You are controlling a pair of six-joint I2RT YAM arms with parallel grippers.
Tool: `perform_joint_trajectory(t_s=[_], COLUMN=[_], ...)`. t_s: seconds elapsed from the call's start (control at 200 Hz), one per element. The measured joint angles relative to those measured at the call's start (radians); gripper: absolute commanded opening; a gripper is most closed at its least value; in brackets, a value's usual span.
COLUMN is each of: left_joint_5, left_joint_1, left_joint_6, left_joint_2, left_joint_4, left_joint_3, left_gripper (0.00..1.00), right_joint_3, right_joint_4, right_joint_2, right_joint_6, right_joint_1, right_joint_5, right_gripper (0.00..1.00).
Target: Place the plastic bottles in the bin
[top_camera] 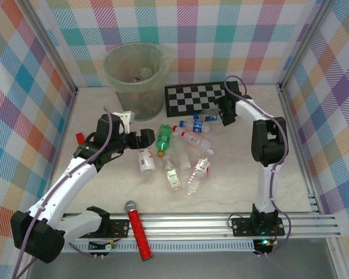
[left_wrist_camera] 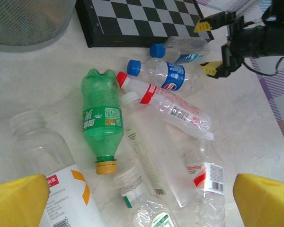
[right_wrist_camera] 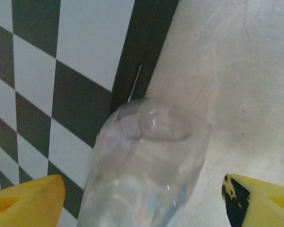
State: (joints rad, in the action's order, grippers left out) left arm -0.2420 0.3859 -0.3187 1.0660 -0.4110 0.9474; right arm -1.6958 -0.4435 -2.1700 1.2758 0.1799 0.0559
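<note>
Top external shows the plastic bottles (top_camera: 180, 152) lying on their sides in a loose heap on the middle of the worktop (top_camera: 296, 174). They are close to the bin (top_camera: 117, 87), which stands upright at the far left, just beside the left end of the chequered board (top_camera: 198, 97). Something pale lies inside the bin; I cannot tell what.

From the left wrist, a green bottle (left_wrist_camera: 102, 124) lies with its yellow cap toward the camera. The cap of a red-capped bottle (left_wrist_camera: 168, 105) touches its base. A blue-labelled bottle (left_wrist_camera: 163, 74) rests against the red-capped one on the far side. Beyond it a clear blue-capped bottle (left_wrist_camera: 180, 46) lies along the near edge of the board. A wide white-labelled bottle (left_wrist_camera: 52, 163) lies at the near left.

The left jaws are spread as wide as they go and hold nothing. Their yellow pads (left_wrist_camera: 19, 201) sit at the lower corners of that view, above the near end of the heap.

The right jaws stand apart, with one pad (right_wrist_camera: 26, 201) on each side of the base end of the clear blue-capped bottle. The right wrist view shows a gap on both sides, so nothing is gripped.

A red microphone (top_camera: 138, 229) lies across the rail at the near edge. A small red block (top_camera: 79, 138) sits left of the left arm.
</note>
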Motion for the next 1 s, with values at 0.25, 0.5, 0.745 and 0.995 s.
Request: perform_joint_trajectory(t_s=[0.25,0.5,0.745,0.995], left_joint_5=[0.0,0.001,0.011,0.018], left_joint_1=[0.0,0.0,0.0,0.0], left_joint_6=[-0.003,-0.003,-0.003,-0.003], left_joint_2=[-0.023,-0.026,-0.026,-0.026], left_joint_4=[-0.001,-0.002,-0.005,-0.007], left_joint_3=[0.0,-0.001,-0.001,-0.001], left_gripper=[0.99,0.99,0.99,1.0], right_joint_3=[-0.013,-0.015,0.0,0.032], right_joint_4=[0.01,0.026,0.055,0.051], right_joint_2=[-0.045,-0.046,-0.039,0.04], right_joint_6=[0.022,0.053,0.074,0.072], right_joint_1=[-0.011,-0.011,-0.017,-0.038], right_joint_5=[-0.006,-0.01,-0.016,-0.011], right_gripper=[0.76,0.6,0.54,0.52])
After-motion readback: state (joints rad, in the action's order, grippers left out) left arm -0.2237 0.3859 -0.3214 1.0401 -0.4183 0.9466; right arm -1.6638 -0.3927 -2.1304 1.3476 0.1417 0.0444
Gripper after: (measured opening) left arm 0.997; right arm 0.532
